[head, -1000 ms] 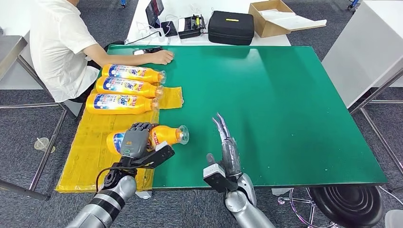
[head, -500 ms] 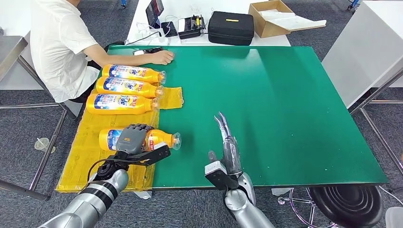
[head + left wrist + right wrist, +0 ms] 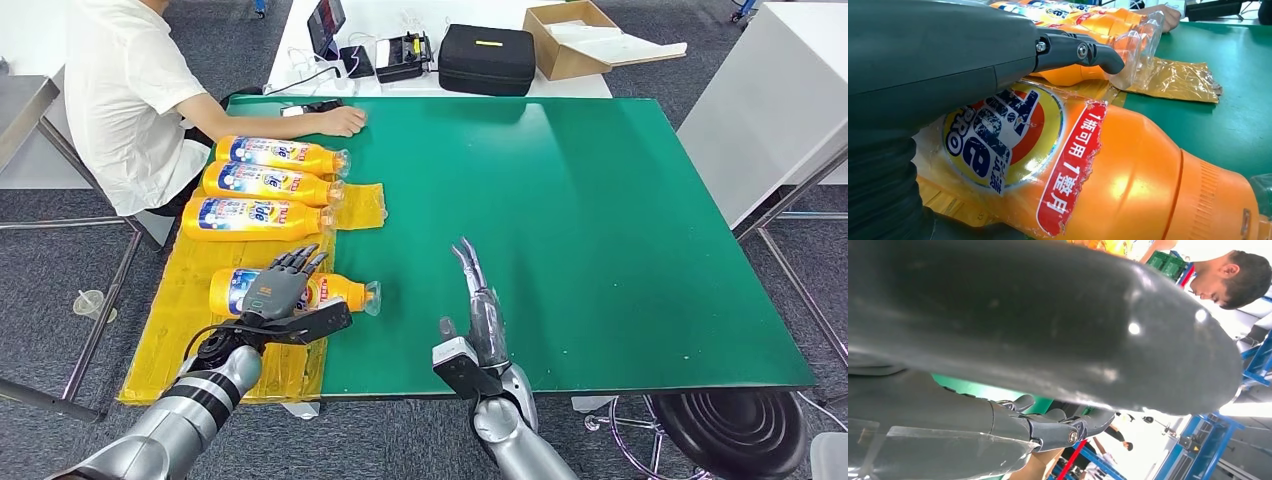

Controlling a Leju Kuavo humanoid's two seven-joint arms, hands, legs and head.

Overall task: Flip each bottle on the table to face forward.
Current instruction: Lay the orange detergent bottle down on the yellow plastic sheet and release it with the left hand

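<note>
Your left hand [image 3: 277,291] rests fingers spread over the nearest bottle [image 3: 340,291], lying label-up at eight o'clock on the table [image 3: 600,220], apparently just released, while your right hand [image 3: 480,310] waits empty, fingers straight.

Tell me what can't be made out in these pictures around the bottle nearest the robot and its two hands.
- Nearest bottle: in the head view the left hand covers its middle, so contact is unclear.
- The same bottle in the left wrist view: its cap end is cut off by the picture's edge, its base hidden behind the hand's cover.
- Right hand: the right wrist view is mostly dark cover, and the table barely shows.
- Labels of the three far bottles: too small to read.
</note>
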